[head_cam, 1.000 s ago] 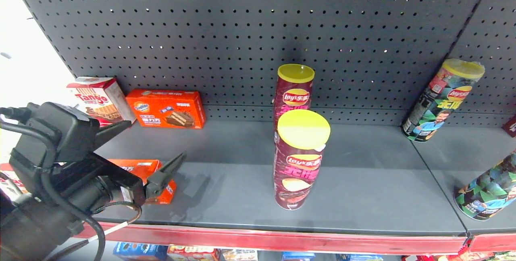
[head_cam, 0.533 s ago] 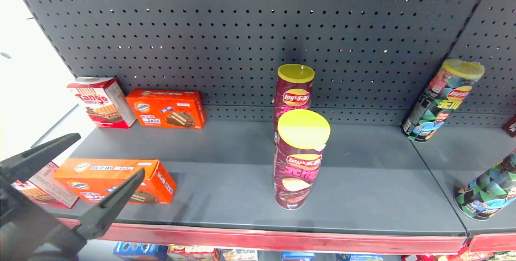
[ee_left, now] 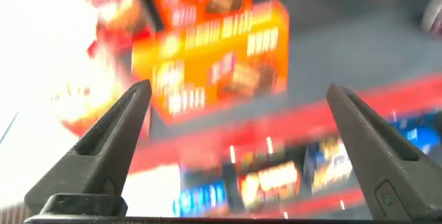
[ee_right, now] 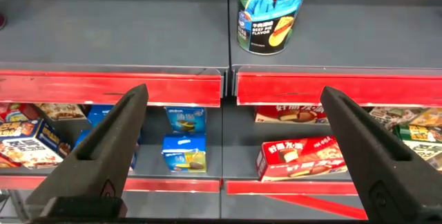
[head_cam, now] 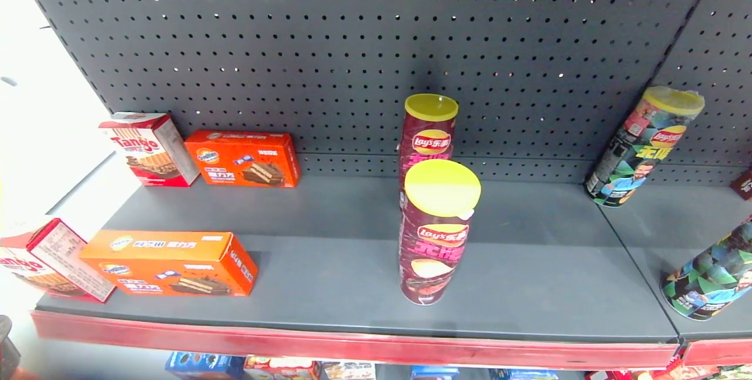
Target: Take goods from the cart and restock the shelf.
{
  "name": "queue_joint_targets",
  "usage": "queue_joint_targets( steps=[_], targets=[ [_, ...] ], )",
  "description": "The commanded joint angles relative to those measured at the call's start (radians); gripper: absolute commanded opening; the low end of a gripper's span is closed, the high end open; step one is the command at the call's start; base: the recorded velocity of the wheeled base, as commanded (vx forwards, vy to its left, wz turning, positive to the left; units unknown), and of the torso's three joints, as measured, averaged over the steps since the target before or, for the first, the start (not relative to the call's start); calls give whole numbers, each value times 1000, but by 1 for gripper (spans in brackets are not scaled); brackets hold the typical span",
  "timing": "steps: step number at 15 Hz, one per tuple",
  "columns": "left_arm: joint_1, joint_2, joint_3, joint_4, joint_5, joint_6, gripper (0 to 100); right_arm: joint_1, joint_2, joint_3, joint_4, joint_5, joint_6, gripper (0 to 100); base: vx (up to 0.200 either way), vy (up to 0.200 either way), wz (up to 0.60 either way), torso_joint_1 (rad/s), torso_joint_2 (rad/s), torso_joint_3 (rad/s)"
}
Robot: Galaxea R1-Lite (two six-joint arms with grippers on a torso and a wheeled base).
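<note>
Since a second ago my left arm has drawn back from over the near orange box (head_cam: 167,262) and gone down past the shelf's front left corner. The box itself stays where it was, and nothing else up there has shifted.

The shelf (head_cam: 329,209) is a grey board with a red lip (head_cam: 352,347) along its front and a dark pegboard (head_cam: 352,45) behind it. My left pincer (ee_left: 238,88) is spread wide with nothing between its fingers. It hangs out in front of the lip and faces the near orange box, which is blurred in the left wrist view. My right pincer (ee_right: 233,91) is spread and bare too, and it faces the lip farther right, where two boards meet at a seam.

The near orange box lies flat at the front left, its long side along the lip. The far orange box (head_cam: 244,157) sits at the back by the pegboard. Two maroon cans with yellow lids stand upright mid-shelf, one behind the other: the front can (head_cam: 437,233) a little back from the lip, and the back can (head_cam: 429,130) near the pegboard. On the right, the far dark can (head_cam: 643,148) is by the pegboard, and the near dark can (head_cam: 711,277) stands right of the seam, just behind the lip. The near wafer box (head_cam: 47,262) is at the shelf's left end, right beside the near orange box. The far wafer box (head_cam: 147,148) stands just left of the far orange box.

Below the lip, lower shelves hold blue boxes (ee_right: 185,141) and a red box (ee_right: 297,158).
</note>
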Motion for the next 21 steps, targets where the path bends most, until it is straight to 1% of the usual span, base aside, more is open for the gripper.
queue_joint_targets(
  steps=[1,2,3,6,8,9,10,11,12,13,14,15,16,17,18,21],
  targets=[
    [96,-332,27,249,-37,-24,100,0,1,0,0,0,1,100,0,0,0,0,0,0],
    [97,-338,27,289,-38,-18,100,0,1,0,0,0,1,100,0,0,0,0,0,0],
    [97,-338,27,291,-38,-15,100,0,1,0,0,0,-1,100,0,0,0,0,0,0],
    [102,-338,27,291,-35,-41,100,0,1,0,0,0,-1,100,0,0,0,0,0,0],
    [102,-338,27,291,-35,-50,100,0,1,0,0,0,-1,100,0,0,0,0,0,0],
    [102,-338,27,291,-37,-64,100,0,1,0,0,0,-1,100,0,0,0,0,0,0],
    [102,-338,27,291,-40,-63,100,0,1,0,0,0,-1,100,0,0,0,0,0,0],
    [100,-338,27,291,-41,-77,100,0,1,0,0,0,-1,100,0,0,0,0,0,0],
    [102,-338,27,292,-38,-78,100,0,1,0,0,0,-1,100,0,0,0,0,0,0],
    [102,-338,27,295,-6,-78,100,0,1,0,0,0,-1,100,0,0,0,0,0,0],
    [102,-338,27,308,55,-84,100,0,1,0,0,0,1,100,0,0,0,0,0,0],
    [103,-338,27,314,74,-89,100,0,1,0,0,0,-1,100,0,0,0,0,0,0],
    [103,-338,27,325,71,-90,100,0,1,0,0,0,-1,100,0,0,0,0,0,0],
    [100,-338,27,363,41,-87,100,0,1,0,0,0,-1,100,0,0,0,0,0,0],
    [100,-338,25,366,-8,-93,100,0,1,0,0,0,-1,100,0,0,0,0,0,0],
    [100,-338,22,369,-60,-98,100,0,1,0,0,3,-1,100,0,0,0,0,0,0]
  ],
)
